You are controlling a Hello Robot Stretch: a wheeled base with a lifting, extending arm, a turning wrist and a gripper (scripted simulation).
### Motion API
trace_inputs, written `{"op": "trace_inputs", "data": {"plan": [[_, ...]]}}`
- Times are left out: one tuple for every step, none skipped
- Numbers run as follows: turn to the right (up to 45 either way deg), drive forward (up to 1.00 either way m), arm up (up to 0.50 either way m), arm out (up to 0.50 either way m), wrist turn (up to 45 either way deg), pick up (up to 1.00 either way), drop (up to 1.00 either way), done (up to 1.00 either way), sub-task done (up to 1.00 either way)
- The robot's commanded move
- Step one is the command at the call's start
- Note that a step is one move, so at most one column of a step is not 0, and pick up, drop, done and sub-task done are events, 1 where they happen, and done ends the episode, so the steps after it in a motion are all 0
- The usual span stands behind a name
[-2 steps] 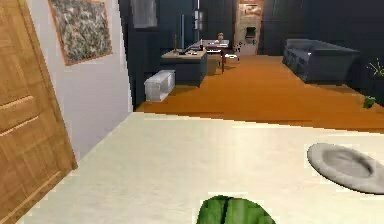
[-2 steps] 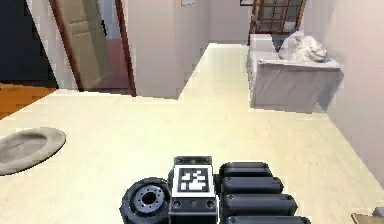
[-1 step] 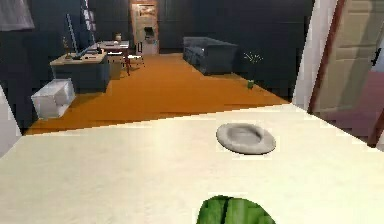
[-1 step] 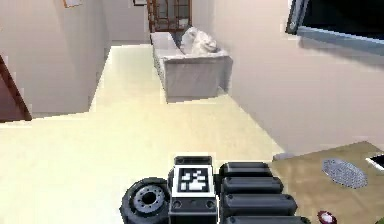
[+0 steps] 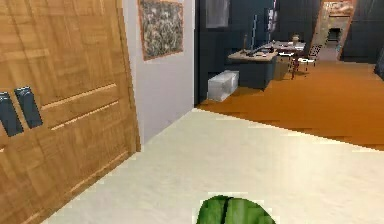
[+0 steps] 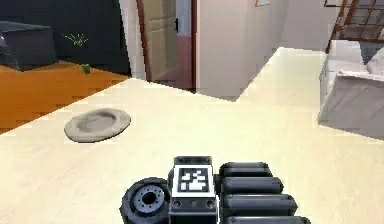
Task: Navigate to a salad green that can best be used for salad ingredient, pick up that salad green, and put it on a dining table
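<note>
A green leafy thing (image 5: 235, 212) pokes up at the forward view's bottom edge, over pale floor. Far back in a room with an orange floor stands a table with chairs (image 5: 291, 50). In the arm side view, the arm's dark ribbed bar (image 6: 255, 192) lies along the bottom edge, with a white marker square (image 6: 192, 180) at its end. Left of the square is the gripper's dark round body (image 6: 147, 202). Its far end cannot be made out, so I cannot tell whether it holds anything.
Wooden double doors (image 5: 60, 105) fill the forward view's left, with a framed picture (image 5: 160, 27) on the wall beyond. A dark counter (image 5: 252, 68) and white box (image 5: 222, 83) edge the orange floor. A grey round mat (image 6: 97, 125), white sofa (image 6: 352, 85) and doorway (image 6: 168, 40) appear sideways.
</note>
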Motion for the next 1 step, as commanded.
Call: {"op": "trace_inputs", "data": {"plan": [[-45.0, 0.00, 0.00, 0.00, 0.0, 0.00, 0.00, 0.00, 0.00]]}}
